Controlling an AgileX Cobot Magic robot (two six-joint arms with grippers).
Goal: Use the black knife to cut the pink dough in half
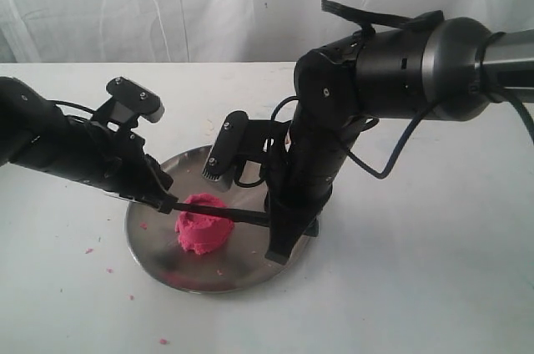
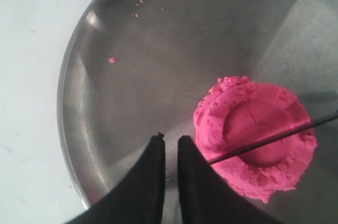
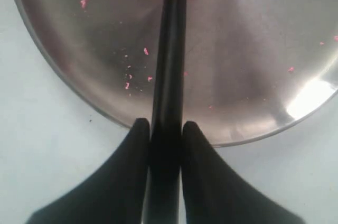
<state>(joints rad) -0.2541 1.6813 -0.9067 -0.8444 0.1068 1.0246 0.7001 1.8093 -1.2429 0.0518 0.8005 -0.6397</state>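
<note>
Because our right gripper [image 3: 165,129] is clamped on the handle of the black knife [image 3: 169,60], the blade runs straight out from between its fingers toward the pink dough [image 1: 201,225], edge down, ready for a downward press. In the exterior view that gripper stands at about four o'clock on the steel plate [image 1: 242,275], holding the knife level so the blade lies across the mound's top. The dough sits near the plate's centre, one round lump with a dished top, uncut as far as we can judge. Farther on, at about ten o'clock, our left gripper [image 2: 170,140] has its fingers nearly together on nothing, resting just beside the dough where the blade tip ends, perhaps to steady it. Pink crumbs [image 3: 84,0] dot the plate.
</note>
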